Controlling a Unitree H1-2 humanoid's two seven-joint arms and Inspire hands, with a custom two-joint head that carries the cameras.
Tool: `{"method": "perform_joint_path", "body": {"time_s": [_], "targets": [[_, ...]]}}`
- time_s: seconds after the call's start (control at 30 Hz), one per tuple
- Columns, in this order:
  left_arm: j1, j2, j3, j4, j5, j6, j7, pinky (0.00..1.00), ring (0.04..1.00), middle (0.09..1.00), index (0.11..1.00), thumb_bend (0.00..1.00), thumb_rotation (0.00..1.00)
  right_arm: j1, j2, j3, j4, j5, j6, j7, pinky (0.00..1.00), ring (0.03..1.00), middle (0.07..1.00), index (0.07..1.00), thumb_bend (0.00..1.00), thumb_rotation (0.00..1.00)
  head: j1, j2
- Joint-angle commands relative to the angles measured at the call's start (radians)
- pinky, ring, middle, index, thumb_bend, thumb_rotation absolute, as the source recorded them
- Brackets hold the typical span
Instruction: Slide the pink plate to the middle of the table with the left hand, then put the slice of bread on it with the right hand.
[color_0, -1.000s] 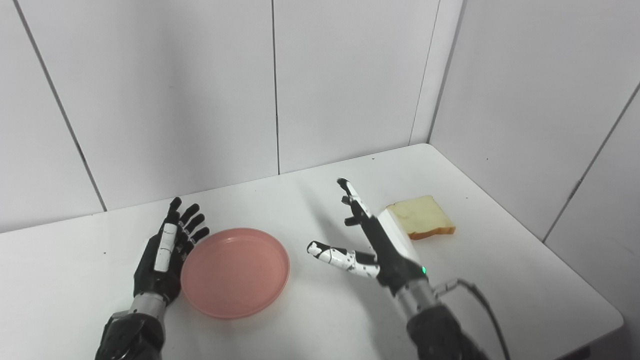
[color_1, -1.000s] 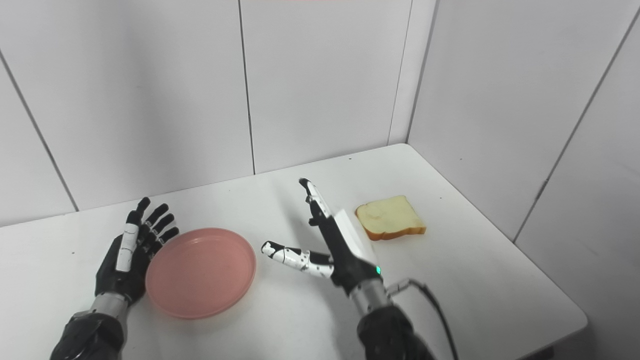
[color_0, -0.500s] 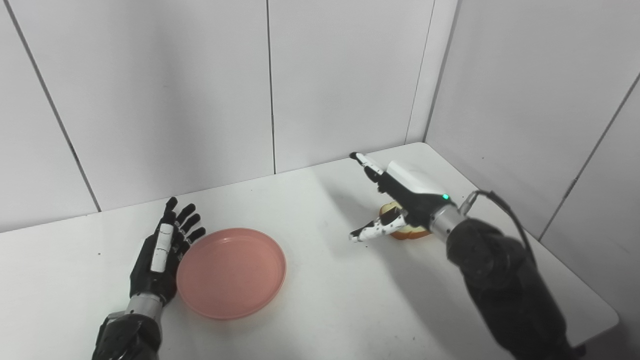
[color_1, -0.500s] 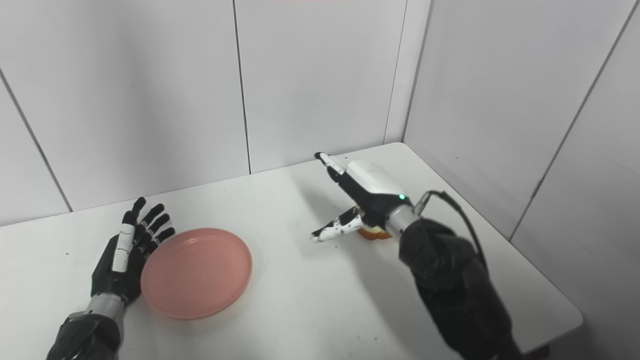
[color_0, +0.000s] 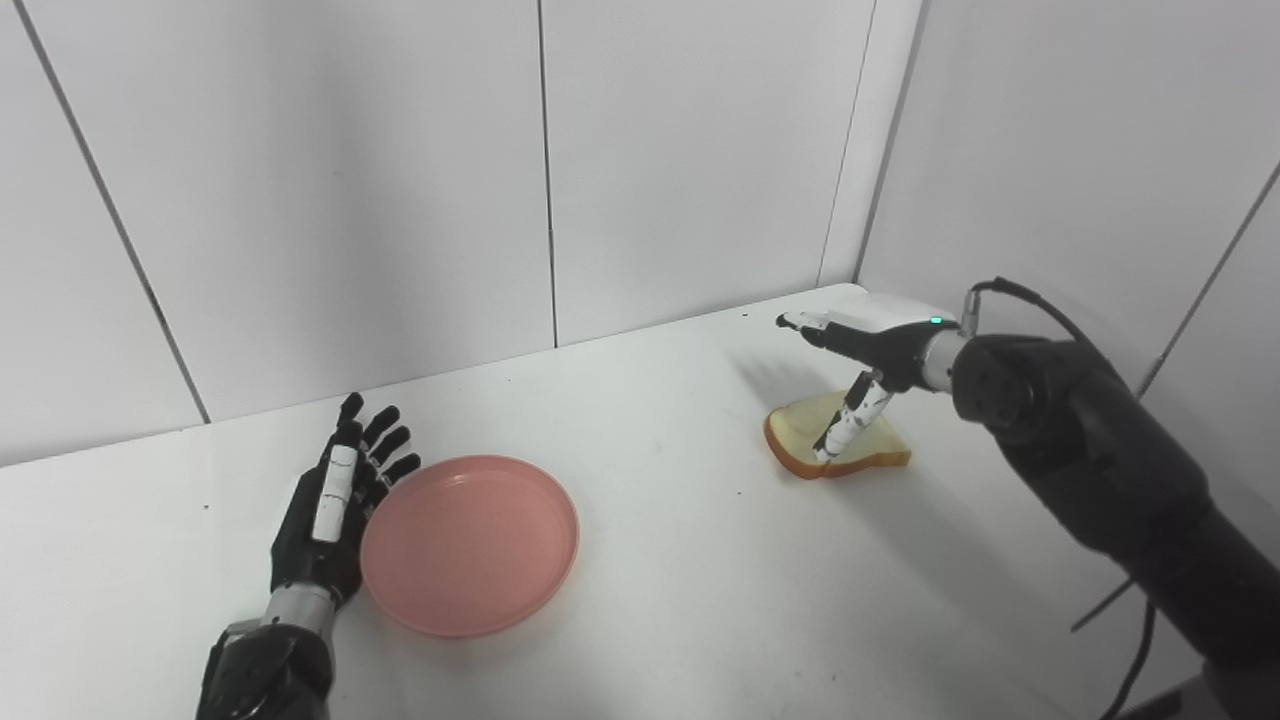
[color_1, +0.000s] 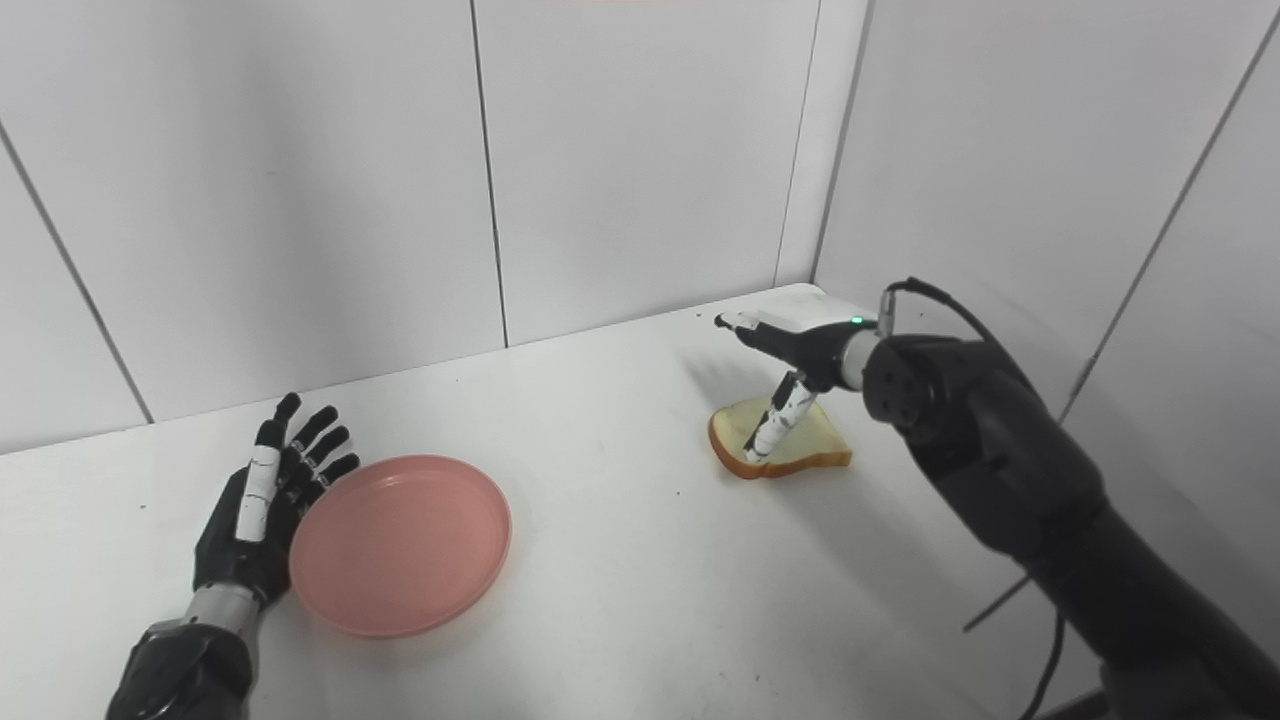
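Left eye view shows the right hand (color_0: 862, 352) now swung out over the slice of bread (color_0: 838, 448), fingers spread, thumb pointing down at it; it holds nothing. Beside the pink plate (color_0: 470, 543) the left hand (color_0: 330, 510) stays open; white table (color_0: 680, 580), white panelled walls (color_0: 300, 180).

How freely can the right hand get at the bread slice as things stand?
Probably freely: the right hand hangs open just above the bread slice, thumb pointing down at it, fingers stretched out. Nothing lies between them; the pink plate sits well aside.
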Motion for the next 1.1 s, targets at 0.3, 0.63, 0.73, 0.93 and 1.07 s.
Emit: {"method": "perform_joint_path", "body": {"time_s": [0.3, 0.63, 0.73, 0.93, 1.07], "targets": [[0.067, -0.019, 0.002, 0.026, 0.007, 0.051, 0.012, 0.83, 0.902, 0.918, 1.0, 1.0, 0.78, -0.124, -0.065, 0.114, 0.132, -0.022, -0.099, 0.002, 1.0, 1.0, 1.0, 0.977, 1.0, 0.31, 0.011, 0.004], [0.067, -0.02, 0.005, 0.047, 0.006, 0.041, 0.006, 0.8, 0.884, 0.903, 1.0, 0.98, 0.77, -0.12, -0.025, 0.182, 0.176, -0.085, -0.123, -0.033, 1.0, 1.0, 1.0, 0.965, 1.0, 0.25, 0.022, 0.006], [0.074, -0.022, 0.009, 0.028, 0.001, 0.053, 0.004, 0.81, 0.891, 0.911, 1.0, 0.99, 0.77, -0.125, -0.017, 0.208, 0.183, -0.126, -0.13, -0.037, 1.0, 1.0, 1.0, 0.961, 1.0, 0.25, 0.023, 0.006], [0.074, -0.022, 0.011, 0.035, 0.004, 0.049, 0.005, 0.8, 0.885, 0.899, 1.0, 0.98, 0.75, -0.132, -0.01, 0.246, 0.207, -0.205, -0.172, -0.078, 1.0, 1.0, 1.0, 0.944, 1.0, 0.26, 0.024, 0.007], [0.075, -0.022, 0.008, 0.036, 0.01, 0.045, 0.007, 0.8, 0.889, 0.906, 1.0, 0.96, 0.76, -0.133, -0.001, 0.247, 0.235, -0.214, -0.199, -0.105, 1.0, 1.0, 1.0, 0.939, 1.0, 0.27, 0.027, 0.007]]}}
